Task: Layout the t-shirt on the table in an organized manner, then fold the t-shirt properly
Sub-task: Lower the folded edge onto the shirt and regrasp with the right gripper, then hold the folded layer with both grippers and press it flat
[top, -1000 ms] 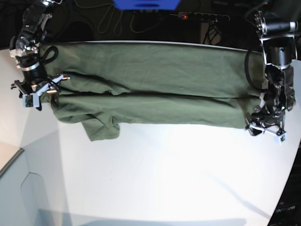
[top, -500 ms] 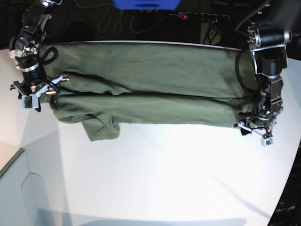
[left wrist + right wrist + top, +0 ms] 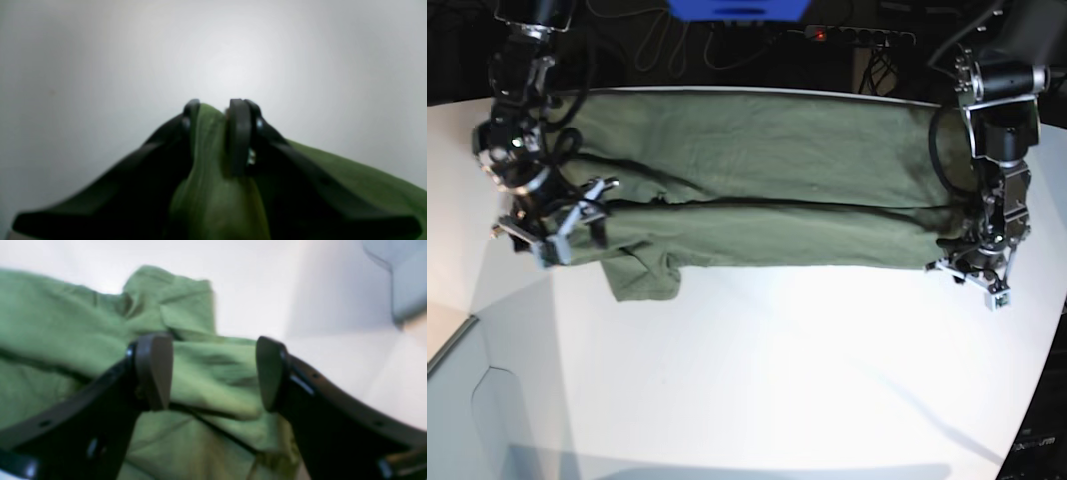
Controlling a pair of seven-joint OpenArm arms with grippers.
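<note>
T-shirt [image 3: 213,186] seemingly pinched between left fingers [image 3: 238,136].

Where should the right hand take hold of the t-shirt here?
Judging by the views, on the bunched fold of the t-shirt lying between the open right hand, coming straight down; that raised ridge fits between the fingers. The left hand already pinches the opposite edge.

Both wrist views are blurred. In the left wrist view, the t-shirt [image 3: 213,186] runs off the bottom edge, its weave unreadable. In the base view, the left gripper [image 3: 975,268] covers the shirt's end, and the counter [image 3: 777,380] is cropped below.
</note>
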